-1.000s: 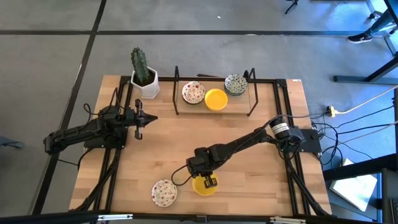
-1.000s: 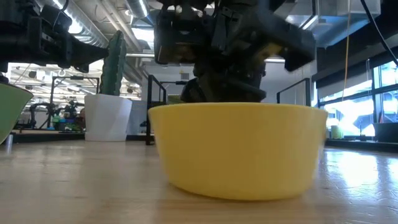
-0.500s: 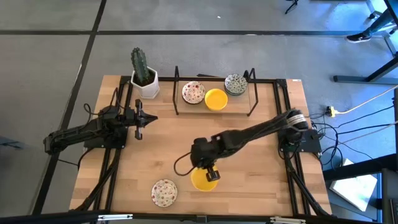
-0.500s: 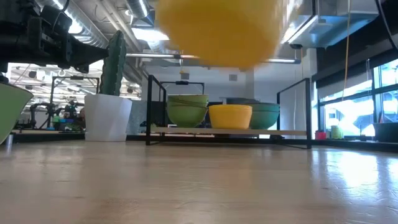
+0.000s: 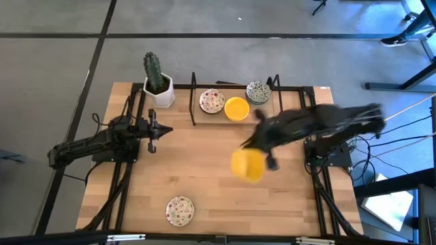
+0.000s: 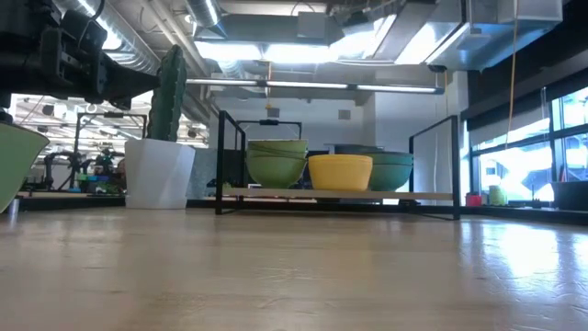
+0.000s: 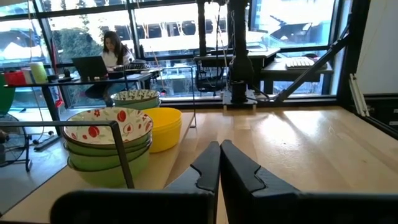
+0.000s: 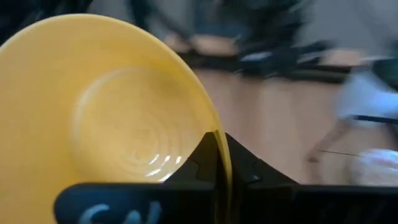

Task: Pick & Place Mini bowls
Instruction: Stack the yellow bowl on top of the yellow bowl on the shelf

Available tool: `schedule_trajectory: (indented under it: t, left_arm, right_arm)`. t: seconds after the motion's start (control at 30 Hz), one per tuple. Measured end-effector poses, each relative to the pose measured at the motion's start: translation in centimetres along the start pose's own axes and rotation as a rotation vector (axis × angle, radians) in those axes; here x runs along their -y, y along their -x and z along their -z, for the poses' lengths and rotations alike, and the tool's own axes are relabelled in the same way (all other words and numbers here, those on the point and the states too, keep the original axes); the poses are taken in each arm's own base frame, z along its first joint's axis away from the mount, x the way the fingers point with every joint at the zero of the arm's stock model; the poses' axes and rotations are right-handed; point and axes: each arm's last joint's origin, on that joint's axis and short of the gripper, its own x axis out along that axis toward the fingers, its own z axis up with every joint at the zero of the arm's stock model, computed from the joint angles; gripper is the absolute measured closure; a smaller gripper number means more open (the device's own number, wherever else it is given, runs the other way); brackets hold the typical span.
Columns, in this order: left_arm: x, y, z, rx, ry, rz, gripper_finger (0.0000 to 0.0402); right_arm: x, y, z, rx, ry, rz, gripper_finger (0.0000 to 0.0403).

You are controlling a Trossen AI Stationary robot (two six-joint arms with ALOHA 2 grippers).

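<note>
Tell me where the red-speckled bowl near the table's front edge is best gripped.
The red-speckled bowl sits alone and upright, mouth up, on the table. Probably best: come from above and pinch its thin rim, one finger inside, one outside, as the right claw holds the yellow bowl. Any rim side looks free.

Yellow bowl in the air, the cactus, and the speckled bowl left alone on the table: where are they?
Yellow bowl (image 5: 246,165): high view, on its blurred body.
Cactus (image 5: 152,68): high view, on its green stem.
Speckled bowl (image 5: 180,210): high view, on its inside centre.
</note>
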Motion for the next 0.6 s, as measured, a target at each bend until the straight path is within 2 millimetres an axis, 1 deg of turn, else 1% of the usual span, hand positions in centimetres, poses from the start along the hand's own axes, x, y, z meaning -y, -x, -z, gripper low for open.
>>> schedule_trajectory:
  t: [0.07, 0.13, 0.2, 0.23, 0.27, 0.33, 0.47, 0.6]
  left_arm:
    - [0.0, 0.0, 0.0, 0.000, -0.004, 0.000, 0.0396]
    - [0.0, 0.0, 0.0, 0.000, -0.005, -0.001, 0.0398]
    - [0.0, 0.0, 0.0, 0.000, -0.011, 0.000, 0.0399]
    - [0.0, 0.0, 0.0, 0.000, -0.011, -0.001, 0.0399]
    - [0.0, 0.0, 0.0, 0.000, -0.012, 0.000, 0.0399]
    - [0.0, 0.0, 0.0, 0.000, -0.012, 0.000, 0.0398]
    - [0.0, 0.0, 0.0, 0.000, -0.012, -0.001, 0.0394]
    - [0.0, 0.0, 0.0, -0.001, -0.012, -0.001, 0.0395]
  right_arm:
    - [0.2, 3.5, -0.1, 0.056, -0.030, 0.082, 0.0398]
    - [0.3, 6.4, 0.4, 0.093, -0.073, 0.165, 0.0397]
    - [0.3, 8.5, 1.5, 0.119, -0.129, 0.226, 0.0397]
    - [0.3, 9.1, 2.2, 0.129, -0.158, 0.245, 0.0397]
    - [0.3, 9.6, 3.1, 0.134, -0.191, 0.256, 0.0396]
    - [0.1, 10.0, 5.1, 0.123, -0.244, 0.265, 0.0396]
    - [0.0, 9.6, 9.2, 0.094, -0.304, 0.285, 0.0396]
    - [0.1, 9.5, 12.5, 0.144, -0.342, 0.259, 0.0396]
